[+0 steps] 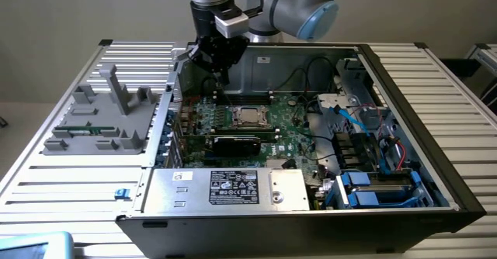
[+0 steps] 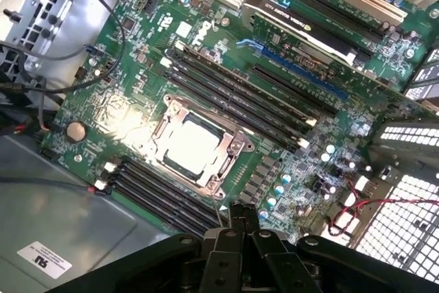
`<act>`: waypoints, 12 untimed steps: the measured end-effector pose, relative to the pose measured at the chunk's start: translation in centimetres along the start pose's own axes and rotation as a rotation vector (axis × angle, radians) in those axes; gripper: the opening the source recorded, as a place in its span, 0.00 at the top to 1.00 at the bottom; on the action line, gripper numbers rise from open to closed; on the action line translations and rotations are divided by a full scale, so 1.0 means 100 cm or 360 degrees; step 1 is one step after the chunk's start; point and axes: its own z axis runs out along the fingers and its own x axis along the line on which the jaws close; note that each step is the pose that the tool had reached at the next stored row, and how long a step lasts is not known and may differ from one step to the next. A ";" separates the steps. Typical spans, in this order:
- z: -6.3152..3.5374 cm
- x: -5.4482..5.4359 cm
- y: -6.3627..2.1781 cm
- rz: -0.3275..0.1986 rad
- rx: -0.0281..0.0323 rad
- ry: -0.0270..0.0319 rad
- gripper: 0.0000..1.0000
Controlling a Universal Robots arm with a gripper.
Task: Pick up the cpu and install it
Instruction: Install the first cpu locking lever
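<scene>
The cpu (image 1: 250,115) lies flat inside the metal-framed socket (image 1: 235,117) on the green motherboard of the open computer case, its shiny silver top facing up. In the wrist view the cpu (image 2: 192,147) sits bright within the socket frame (image 2: 221,182), between rows of dark memory slots. My gripper (image 1: 223,83) hangs above the board, a little to the exterior view's left of the socket and behind it. Its fingers (image 2: 236,219) are shut together with nothing between them, and they are clear of the cpu.
A black graphics card (image 1: 237,143) lies in front of the socket. The silver power supply (image 1: 225,187) fills the case's front. Cables (image 1: 353,116) and blue drive bays (image 1: 373,192) crowd the exterior view's right. A grey parts fixture (image 1: 105,122) holding a green memory stick stands outside the case.
</scene>
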 end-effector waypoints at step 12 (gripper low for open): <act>0.0003 -0.003 -0.0017 0.0084 0.00088 0.00045 0.89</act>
